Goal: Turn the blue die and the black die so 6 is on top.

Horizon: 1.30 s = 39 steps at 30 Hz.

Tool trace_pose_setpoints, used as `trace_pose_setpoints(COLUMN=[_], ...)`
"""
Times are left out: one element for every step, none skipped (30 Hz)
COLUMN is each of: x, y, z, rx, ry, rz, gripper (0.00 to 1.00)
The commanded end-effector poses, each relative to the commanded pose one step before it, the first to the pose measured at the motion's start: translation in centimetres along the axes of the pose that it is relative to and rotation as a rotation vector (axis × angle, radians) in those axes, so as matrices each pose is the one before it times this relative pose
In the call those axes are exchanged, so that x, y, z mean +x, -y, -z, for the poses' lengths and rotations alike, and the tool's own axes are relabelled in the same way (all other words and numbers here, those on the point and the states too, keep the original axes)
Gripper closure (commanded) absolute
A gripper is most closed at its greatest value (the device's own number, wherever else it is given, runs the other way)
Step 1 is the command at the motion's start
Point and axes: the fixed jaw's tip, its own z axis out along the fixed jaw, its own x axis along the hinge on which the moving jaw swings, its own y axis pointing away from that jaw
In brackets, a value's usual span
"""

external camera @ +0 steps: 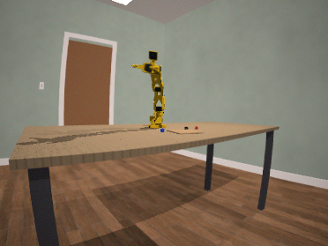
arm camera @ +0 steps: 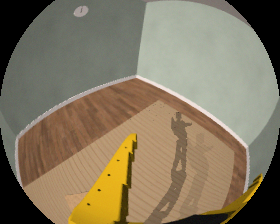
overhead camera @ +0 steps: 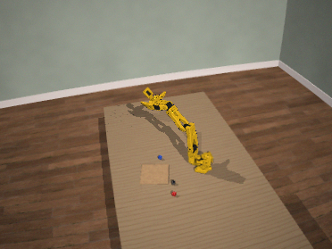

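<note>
The blue die (overhead camera: 160,157) (external camera: 162,130) lies on the table just beyond the mat's far edge in the top view. The black die (overhead camera: 173,182) (external camera: 186,128) lies just off the mat's right edge, near its lower right corner. The red die (overhead camera: 173,194) (external camera: 196,128) lies off the mat, below the black one. The dice are too small to read their top faces. The thin tan mat (overhead camera: 154,174) (external camera: 185,132) (arm camera: 75,200) lies flat and bears no die. My gripper (overhead camera: 153,97) (arm camera: 197,155) is wide open and empty, high above the table and far from the dice.
The wooden table (overhead camera: 223,206) (external camera: 110,144) carries the arm's base (overhead camera: 203,162) (external camera: 157,121), to the right of the mat in the top view. The arm stretches up toward the table's far end and casts a long shadow. Walls stand beyond the table.
</note>
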Motion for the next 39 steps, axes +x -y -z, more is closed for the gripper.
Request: trace_pose_setpoints(x=[-0.391,0.249,0.286,0.324,0.365,0.0,0.0,0.405,0.447,0.49,0.534,0.578,0.621,0.664,0.707,0.747,0.787,0.824,0.859,0.889,0.917,0.941,0.0,0.0,0.96,0.973,0.982,0.985,0.982,0.973,0.959,0.939,0.914,0.882,0.846,0.807,0.761,0.713,0.661], y=[-0.255,-0.126,-0.142,-0.159,-0.175,0.0,0.0,-0.192,-0.207,-0.222,-0.237,-0.249,-0.261,-0.271,-0.28,-0.288,-0.292,-0.296,-0.299,-0.298,-0.297,-0.293,0.0,0.0,-0.288,-0.28,-0.272,-0.262,-0.251,-0.239,-0.226,-0.213,-0.199,-0.185,-0.17,-0.156,-0.143,-0.129,-0.115], z=[0.6329,-0.0208,-0.0219,-0.0239,-0.0241,0.0,0.0,-0.0247,-0.0254,-0.0248,-0.025,-0.0247,-0.0254,-0.0257,-0.0263,-0.0277,-0.0303,-0.0332,-0.0374,-0.042,-0.0472,-0.0538,0.0,0.0,-0.0614,-0.0682,-0.0768,-0.0844,-0.0926,-0.0997,-0.1069,-0.1131,-0.1184,-0.1223,-0.1241,-0.1254,-0.1245,-0.1226,-0.1186], rx=[-0.00794,-0.00421,-0.00474,-0.00527,-0.00577,0.0,0.0,-0.00626,-0.00672,-0.00715,-0.00756,-0.00787,-0.0082,-0.00845,-0.00863,-0.00877,-0.00889,-0.0089,-0.00889,-0.0088,-0.00869,-0.00854,0.0,0.0,-0.00829,-0.00807,-0.00779,-0.00745,-0.00711,-0.00673,-0.00636,-0.00598,-0.00554,-0.00516,-0.00475,-0.00434,-0.00393,-0.00359,-0.00318], ry=[0.01317,-0.01031,-0.01169,-0.01304,-0.01445,0.0,0.0,-0.01581,-0.01711,-0.0184,-0.01966,-0.02082,-0.02189,-0.02293,-0.02388,-0.0247,-0.02542,-0.02606,-0.0266,-0.02698,-0.0273,-0.02743,0.0,0.0,-0.0275,-0.02739,-0.02723,-0.02686,-0.02645,-0.02588,-0.02519,-0.02441,-0.02353,-0.02253,-0.02146,-0.0203,-0.01904,-0.01778,-0.0164], rz=[-0.00561,-0.00119,-0.00135,-0.00145,-0.00155,0.0,0.0,-0.00164,-0.00169,-0.00173,-0.00178,-0.00173,-0.00171,-0.00167,-0.00162,-0.00149,-0.00141,-0.00125,-0.00115,-0.00096,-0.00083,-0.00064,0.0,0.0,-0.00048,-0.00034,-0.00015,-0.00002,0.00011,0.00026,0.00036,0.00045,0.00055,0.00061,0.00068,0.00068,0.00072,0.00073,0.00071], gripper=[0.03,0.04,0.05,0.06,0.08,0.08,0.08,0.09,0.11,0.12,0.14,0.16,0.18,0.2,0.22,0.24,0.26,0.28,0.3,0.33,0.35,0.37,0.37,0.37,0.4,0.42,0.44,0.47,0.49,0.51,0.53,0.55,0.57,0.59,0.61,0.62,0.64,0.66,0.67])
